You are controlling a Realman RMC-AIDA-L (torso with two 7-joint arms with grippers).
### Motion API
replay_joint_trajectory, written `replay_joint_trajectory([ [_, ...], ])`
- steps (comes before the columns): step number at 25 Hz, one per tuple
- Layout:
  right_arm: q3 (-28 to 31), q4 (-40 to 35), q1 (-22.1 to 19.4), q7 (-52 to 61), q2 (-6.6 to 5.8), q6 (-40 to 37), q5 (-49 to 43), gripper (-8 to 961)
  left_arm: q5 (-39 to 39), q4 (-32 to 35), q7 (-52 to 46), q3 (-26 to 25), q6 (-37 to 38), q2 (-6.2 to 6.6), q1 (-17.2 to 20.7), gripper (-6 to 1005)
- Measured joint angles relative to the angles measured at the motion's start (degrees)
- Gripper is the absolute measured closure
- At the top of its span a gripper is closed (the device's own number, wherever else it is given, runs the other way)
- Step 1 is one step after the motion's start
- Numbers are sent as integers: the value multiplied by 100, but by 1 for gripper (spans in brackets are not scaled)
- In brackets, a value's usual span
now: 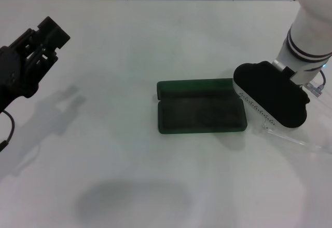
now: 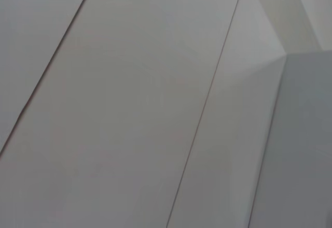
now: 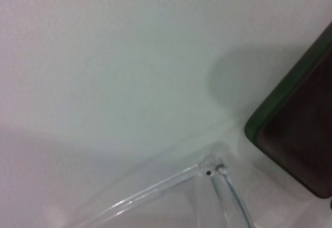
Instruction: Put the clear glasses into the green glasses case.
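On my left, the left gripper (image 1: 49, 38) is hanging raised above the bare white tabletop (image 1: 119, 150), well apart from everything, and I cannot tell how its jaws are standing; its wrist camera is giving me only pale panels with thin seams. Moving toward the middle, the green glasses case (image 1: 201, 107) is lying open and flat on the tabletop, its dark lining facing up, with nothing inside that I can make out. Just beside the case's right end, the right gripper (image 1: 270, 95) is sitting low over the tabletop, its black housing blocking my view of its jaws. The clear glasses (image 3: 210, 172) are lying beneath it, a transparent arm trailing out toward the right edge.
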Motion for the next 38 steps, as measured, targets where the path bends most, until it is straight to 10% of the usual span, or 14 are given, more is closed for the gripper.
replay_joint_trajectory([
  [20,72,-669,-346,266,0,-50,-127,743,-13,43,0,0,10,1,134,651],
  [38,1860,-2881,-1672,310,-16,-455,811,840,-168,69,-197,0,185,128,65,655],
])
